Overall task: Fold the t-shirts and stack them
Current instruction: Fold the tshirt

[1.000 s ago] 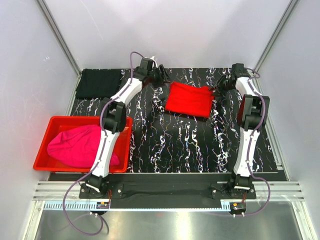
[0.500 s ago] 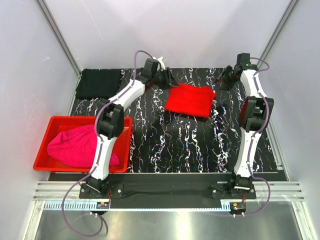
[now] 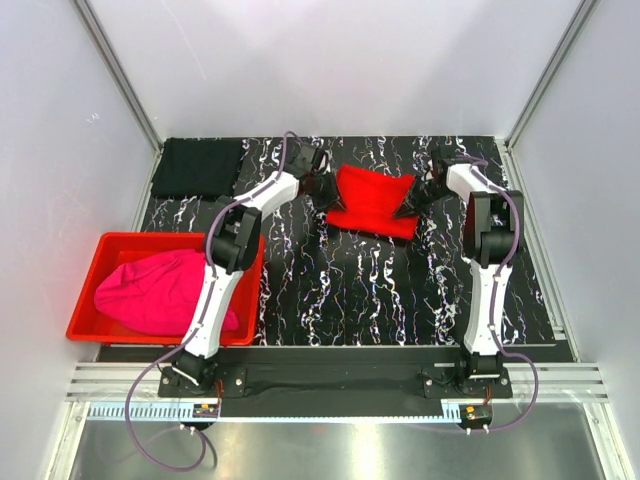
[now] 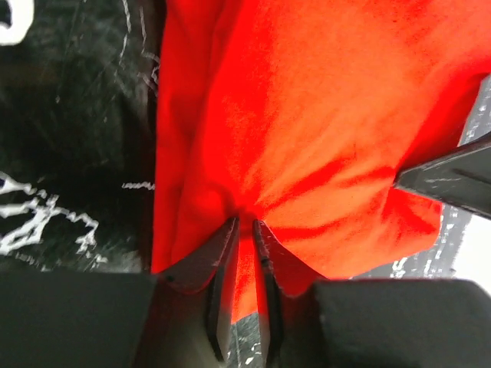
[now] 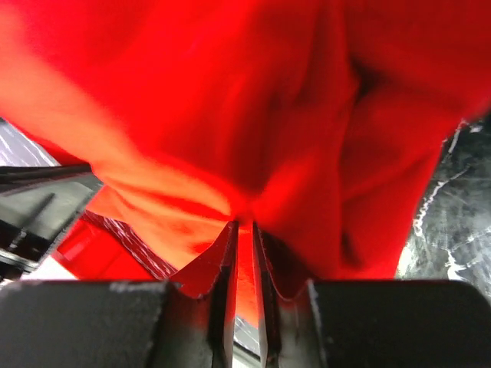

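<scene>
The red t-shirt (image 3: 371,198) lies partly folded at the back middle of the table, its far corners down. My left gripper (image 3: 327,190) is shut on its left edge; in the left wrist view the red t-shirt (image 4: 307,115) bunches between my jaws at the left gripper (image 4: 245,224). My right gripper (image 3: 415,198) is shut on its right edge, and the right wrist view shows the red t-shirt (image 5: 253,100) puckering at the right gripper (image 5: 244,224). The black t-shirt (image 3: 198,166) lies folded at the back left. The pink t-shirt (image 3: 160,291) is heaped in the bin.
A red plastic bin (image 3: 112,245) stands at the front left, overhanging the black marbled table (image 3: 360,290). White walls and metal posts close in the back and sides. Both arm bases sit on the rail at the near edge.
Both grippers came down from the far corners onto the red t-shirt's side edges and closed on the cloth. The shirt's far corners still lie on the table and it has narrowed between them.
</scene>
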`<action>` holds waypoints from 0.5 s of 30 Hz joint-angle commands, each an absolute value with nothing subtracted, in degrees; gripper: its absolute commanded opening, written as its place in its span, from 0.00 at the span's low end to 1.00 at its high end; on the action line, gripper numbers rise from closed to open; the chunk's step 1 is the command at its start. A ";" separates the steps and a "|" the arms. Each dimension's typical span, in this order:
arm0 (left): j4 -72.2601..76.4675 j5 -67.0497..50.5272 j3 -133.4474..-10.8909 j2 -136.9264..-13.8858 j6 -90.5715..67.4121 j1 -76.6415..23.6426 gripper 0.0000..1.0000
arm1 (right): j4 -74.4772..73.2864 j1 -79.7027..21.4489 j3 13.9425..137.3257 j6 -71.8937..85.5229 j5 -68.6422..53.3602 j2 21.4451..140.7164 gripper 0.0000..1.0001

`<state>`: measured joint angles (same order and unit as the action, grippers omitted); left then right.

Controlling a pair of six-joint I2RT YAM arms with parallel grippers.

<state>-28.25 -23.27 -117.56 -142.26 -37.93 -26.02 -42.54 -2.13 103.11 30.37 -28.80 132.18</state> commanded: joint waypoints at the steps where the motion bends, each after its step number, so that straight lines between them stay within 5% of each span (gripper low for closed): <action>1: -39.99 -15.30 -112.96 -140.46 -32.71 -27.24 0.20 | -42.80 -2.28 98.73 26.37 -30.41 128.94 0.20; 7: -39.30 -17.57 -93.63 -128.69 -30.07 -29.79 0.18 | -42.45 -3.87 83.80 22.50 -31.99 121.74 0.22; 8: -38.50 -18.36 -90.82 -126.67 -29.45 -30.23 0.07 | -42.36 -3.87 82.02 22.24 -32.25 120.25 0.22; 11: -32.27 -24.33 -79.13 -117.36 -27.26 -30.67 0.04 | -44.64 -3.87 77.96 21.01 -32.70 114.62 0.34; 14: -31.37 -23.65 -76.90 -109.62 -23.05 -30.59 0.21 | -47.55 -3.43 78.75 21.18 -32.43 110.05 0.47; 15: -31.29 -23.47 -77.60 -108.64 -21.98 -30.50 0.34 | -47.72 -3.25 79.36 21.18 -32.17 108.21 0.48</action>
<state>-31.42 -24.05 -77.56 -114.63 -28.42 -31.68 -45.67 -4.16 77.87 23.31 -33.69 115.22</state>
